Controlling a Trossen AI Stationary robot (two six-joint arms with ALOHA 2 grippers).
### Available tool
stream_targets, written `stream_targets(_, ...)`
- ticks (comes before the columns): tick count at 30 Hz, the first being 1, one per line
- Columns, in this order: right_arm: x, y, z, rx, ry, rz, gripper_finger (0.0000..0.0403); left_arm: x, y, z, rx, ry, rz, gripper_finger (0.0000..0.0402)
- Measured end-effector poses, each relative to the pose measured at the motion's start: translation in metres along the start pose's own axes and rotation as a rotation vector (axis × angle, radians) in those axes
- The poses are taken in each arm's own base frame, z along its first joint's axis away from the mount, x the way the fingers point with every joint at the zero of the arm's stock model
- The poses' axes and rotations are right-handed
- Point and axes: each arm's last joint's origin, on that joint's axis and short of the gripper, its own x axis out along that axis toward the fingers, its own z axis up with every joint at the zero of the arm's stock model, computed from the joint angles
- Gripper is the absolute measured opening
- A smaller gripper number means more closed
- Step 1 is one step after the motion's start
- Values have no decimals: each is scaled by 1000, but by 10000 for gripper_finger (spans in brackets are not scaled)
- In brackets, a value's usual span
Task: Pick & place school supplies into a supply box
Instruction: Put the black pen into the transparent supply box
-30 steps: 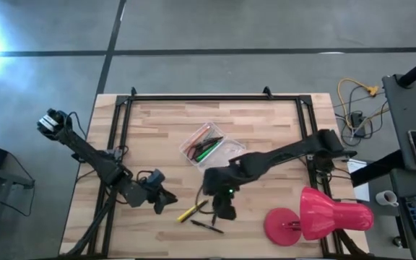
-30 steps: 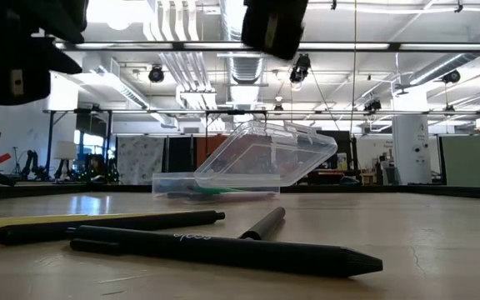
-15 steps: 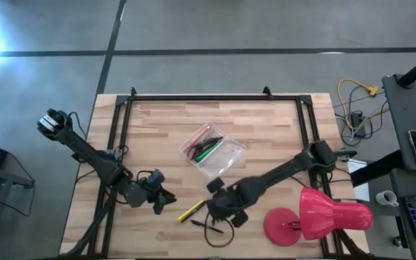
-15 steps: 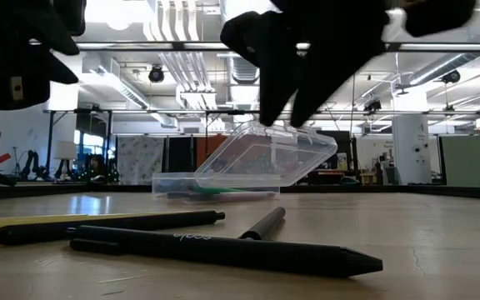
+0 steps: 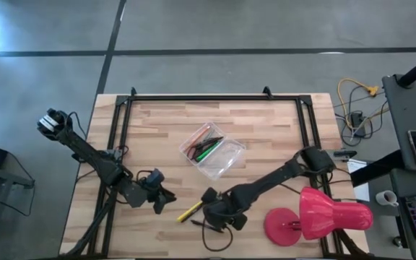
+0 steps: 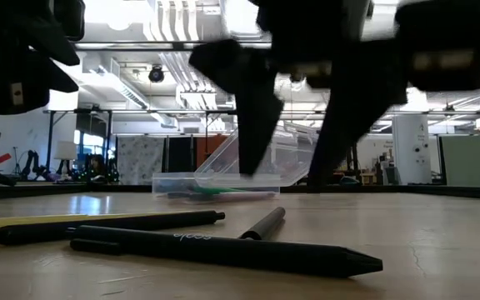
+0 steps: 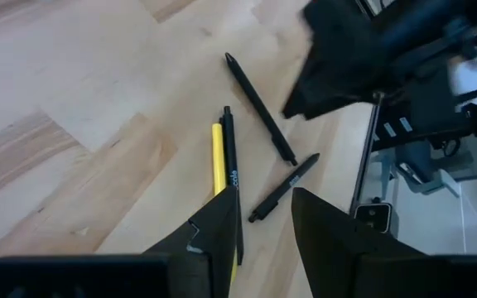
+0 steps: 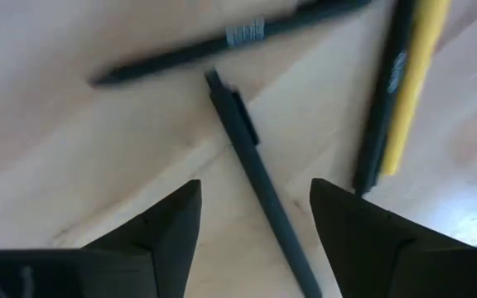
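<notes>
Three dark pens [image 6: 223,250] [image 6: 107,226] [image 6: 262,223] and a yellow marker [image 5: 189,211] lie flat on the table near its front edge. My right gripper [image 8: 255,207] hangs open just above them, one finger on each side of a dark pen [image 8: 259,186] without touching it. In the low view its fingers [image 6: 248,117] point down. The supply box [image 5: 209,149], clear and with its lid folded open, rests on the table's middle and holds green, orange and red items. My left gripper [image 5: 163,199] waits open at the front left, holding nothing.
A big red lamp [image 5: 316,217] lies at the table's front right, close to my right arm. A black metal frame [image 5: 193,98] runs along the far edge and both sides. Bare wood lies between the box and the far edge.
My right gripper has come down toward the pens near the front edge, and its fingers have spread from nearly shut to half open. The pens and the marker have not moved.
</notes>
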Motion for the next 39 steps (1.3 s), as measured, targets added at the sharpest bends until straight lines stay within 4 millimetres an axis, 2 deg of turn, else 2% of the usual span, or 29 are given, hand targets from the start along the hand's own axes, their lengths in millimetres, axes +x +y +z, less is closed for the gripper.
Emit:
stream_targets(6, 18, 0, -1, -6, 24, 10, 208, 0, 0, 0, -3, -3, 1, 102)
stream_targets(11, 34, -5, -9, 21, 72, 42, 184, 0, 1, 0, -3, -4, 2, 102)
stream_targets(17, 51, -10, -20, 124, 116, 125, 107, 0, 1, 0, -4, -4, 1, 101)
stream_targets(22, 53, -8, -22, 202, 141, 121, 30, 0, 1, 0, -4, -6, 1, 101)
stream_targets(25, 49, -6, -19, 258, 160, 120, 19, 0, 1, 0, -4, -7, 2, 101)
stream_targets(29, 29, -3, -15, 437, 205, 218, 16, 0, 1, 0, -4, -10, 3, 101)
stream_targets(31, 16, -2, -13, 517, 178, 253, 15, 0, 1, 0, -4, -10, 3, 101)
stream_targets(33, -2, -5, -2, 567, 76, 208, 15, 0, 1, 0, -4, -10, 3, 101)
stream_targets(37, -78, -16, 7, 607, -126, 9, 14, 0, 1, 0, -4, -11, 3, 101)
stream_targets(39, -105, -20, 5, 598, -175, -143, 14, 0, 1, 0, -5, -11, 3, 101)
